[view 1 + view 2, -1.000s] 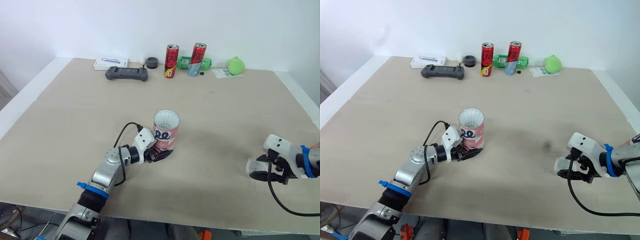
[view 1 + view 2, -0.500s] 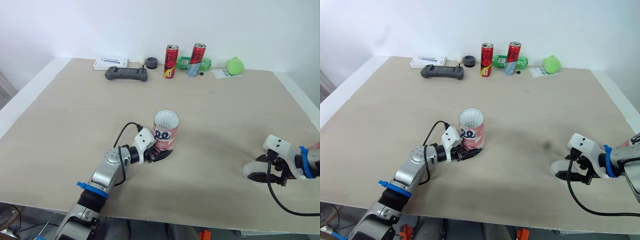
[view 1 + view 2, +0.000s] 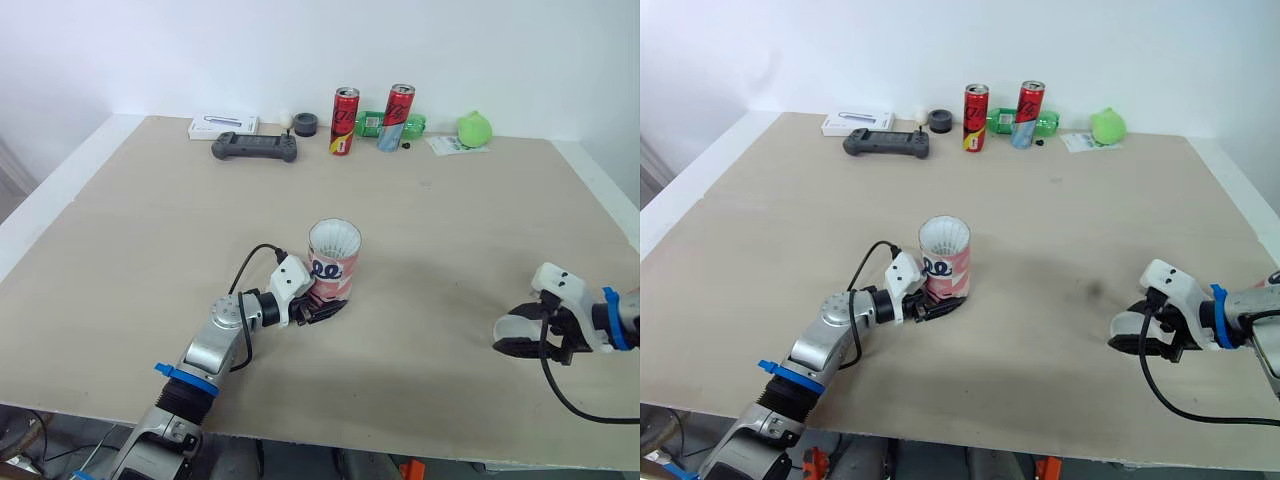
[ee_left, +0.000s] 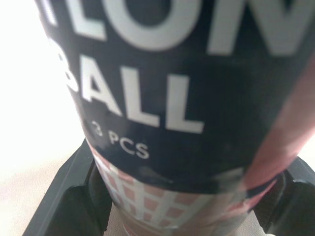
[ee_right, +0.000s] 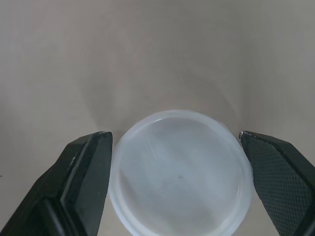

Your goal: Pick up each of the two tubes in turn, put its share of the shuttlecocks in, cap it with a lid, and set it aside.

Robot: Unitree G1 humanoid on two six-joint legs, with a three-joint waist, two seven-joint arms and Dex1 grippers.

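Note:
A pink and dark tube (image 3: 333,264) stands upright at the middle of the table, its open top showing the white of a shuttlecock (image 3: 334,238). My left gripper (image 3: 322,309) is shut on the tube's base; the left wrist view has the tube (image 4: 187,98) pressed between its black fingers (image 4: 74,196). Near the front right, my right gripper (image 3: 516,342) is shut on a translucent white lid (image 3: 511,328), which it holds just above the tabletop. In the right wrist view the round lid (image 5: 179,172) sits between the two fingers (image 5: 83,177), casting a shadow on the table below.
Along the far edge stand two red cans (image 3: 343,122) (image 3: 395,118), a lying green bottle (image 3: 372,125), a green ball-like thing (image 3: 473,129), a black controller (image 3: 254,148), a white box (image 3: 222,126) and a small black round part (image 3: 305,125). Table edge runs close to my right gripper.
My right gripper has closed on the lid and raised it slightly off the table, shifting a little to the right. The left arm and the tube have not moved.

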